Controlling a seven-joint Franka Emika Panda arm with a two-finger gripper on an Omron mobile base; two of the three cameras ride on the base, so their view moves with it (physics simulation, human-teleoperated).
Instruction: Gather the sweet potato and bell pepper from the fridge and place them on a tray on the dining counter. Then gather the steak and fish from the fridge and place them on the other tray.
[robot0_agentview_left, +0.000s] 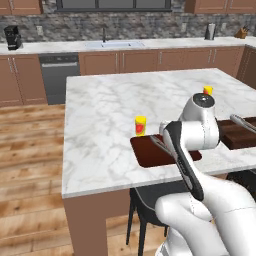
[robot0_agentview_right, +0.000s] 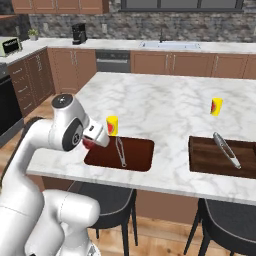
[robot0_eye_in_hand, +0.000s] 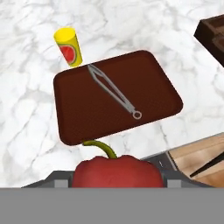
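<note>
Bell pepper (robot0_eye_in_hand: 117, 170), red with a curved green stem, sits between the fingers of the gripper (robot0_eye_in_hand: 117, 177), held above the near edge of the counter (robot0_agentview_left: 110, 100); its lower half is cut off at the bottom of the hand view, and in the right base view only a red sliver shows under the wrist. The fingers themselves show on either side of the pepper. Just beyond lies a dark tray (robot0_eye_in_hand: 87, 113) near the counter's front edge, with tongs (robot0_eye_in_hand: 114, 92) lying diagonally on it. A yellow cup (robot0_eye_in_hand: 69, 47) stands just beside the tray's far corner. A second tray (robot0_agentview_right: 220, 157) with tongs (robot0_agentview_right: 226, 149) lies well apart along the same edge. The counter's middle is open marble.
</note>
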